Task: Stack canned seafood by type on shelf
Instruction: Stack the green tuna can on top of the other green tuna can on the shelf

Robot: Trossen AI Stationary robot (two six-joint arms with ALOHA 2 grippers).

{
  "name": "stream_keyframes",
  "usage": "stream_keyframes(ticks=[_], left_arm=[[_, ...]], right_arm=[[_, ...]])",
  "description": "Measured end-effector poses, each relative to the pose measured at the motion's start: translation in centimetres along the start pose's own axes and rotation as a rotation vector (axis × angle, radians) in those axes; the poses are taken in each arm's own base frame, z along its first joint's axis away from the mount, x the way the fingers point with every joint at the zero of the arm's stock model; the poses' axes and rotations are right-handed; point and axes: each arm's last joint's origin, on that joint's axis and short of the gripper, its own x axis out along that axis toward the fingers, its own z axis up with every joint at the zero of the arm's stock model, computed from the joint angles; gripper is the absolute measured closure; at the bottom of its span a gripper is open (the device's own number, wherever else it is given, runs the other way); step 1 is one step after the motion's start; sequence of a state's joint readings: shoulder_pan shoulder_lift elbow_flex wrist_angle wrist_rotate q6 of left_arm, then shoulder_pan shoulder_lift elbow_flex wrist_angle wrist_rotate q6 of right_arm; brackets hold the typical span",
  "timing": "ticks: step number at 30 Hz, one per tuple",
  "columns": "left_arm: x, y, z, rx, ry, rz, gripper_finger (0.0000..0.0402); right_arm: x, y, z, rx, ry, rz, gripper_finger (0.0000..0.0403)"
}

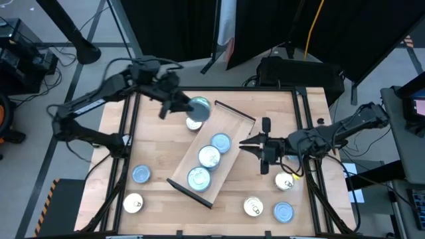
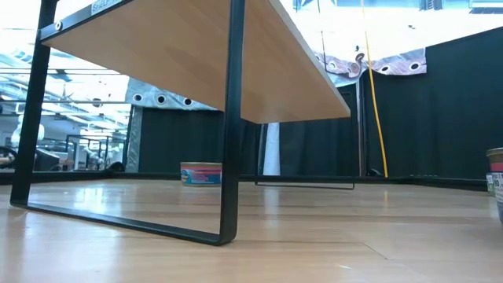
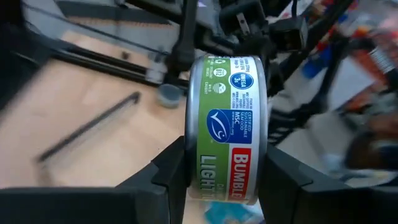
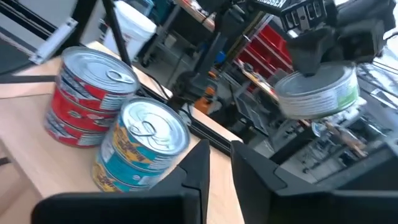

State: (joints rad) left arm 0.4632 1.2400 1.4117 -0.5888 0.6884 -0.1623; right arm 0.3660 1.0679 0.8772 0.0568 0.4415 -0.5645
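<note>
The shelf [image 1: 234,127] lies slantwise mid-table, on a black leg frame in the low view [image 2: 228,157]. Three tin stacks [image 1: 209,157] stand on it; the right wrist view shows a red-labelled stack [image 4: 81,93] and a teal-labelled one [image 4: 143,149], both with pull-tab tops. My left gripper [image 1: 188,107] is shut on a green-labelled tin [image 3: 227,124] above the shelf's far end. My right gripper [image 1: 243,142] is slightly open and empty, just right of the shelf, pointing at it. My left gripper pinches the green-labelled tin between its two fingers [image 3: 168,177], one on each flat face [image 3: 190,143], so the label side faces the wrist camera. The fingers come from the table's left. The tin is lifted clear and is tilted, as the right wrist view [image 4: 317,93] shows.
Loose tins stand on the table: one under the held tin [image 1: 194,123], two at near left [image 1: 141,174], several at near right [image 1: 284,181]. The low view shows a tin [image 2: 201,174] beyond the shelf's leg and another at the right edge [image 2: 495,185].
</note>
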Motion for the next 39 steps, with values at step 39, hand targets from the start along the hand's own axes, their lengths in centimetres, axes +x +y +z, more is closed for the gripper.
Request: stream_keyframes(ticks=[39], left_arm=[[15.0, 5.1, -5.0, -0.222, 0.319, -0.203, 0.0240]], right_arm=[[-1.2, 1.5, 0.7, -0.136, 0.103, -0.120, 0.0342]])
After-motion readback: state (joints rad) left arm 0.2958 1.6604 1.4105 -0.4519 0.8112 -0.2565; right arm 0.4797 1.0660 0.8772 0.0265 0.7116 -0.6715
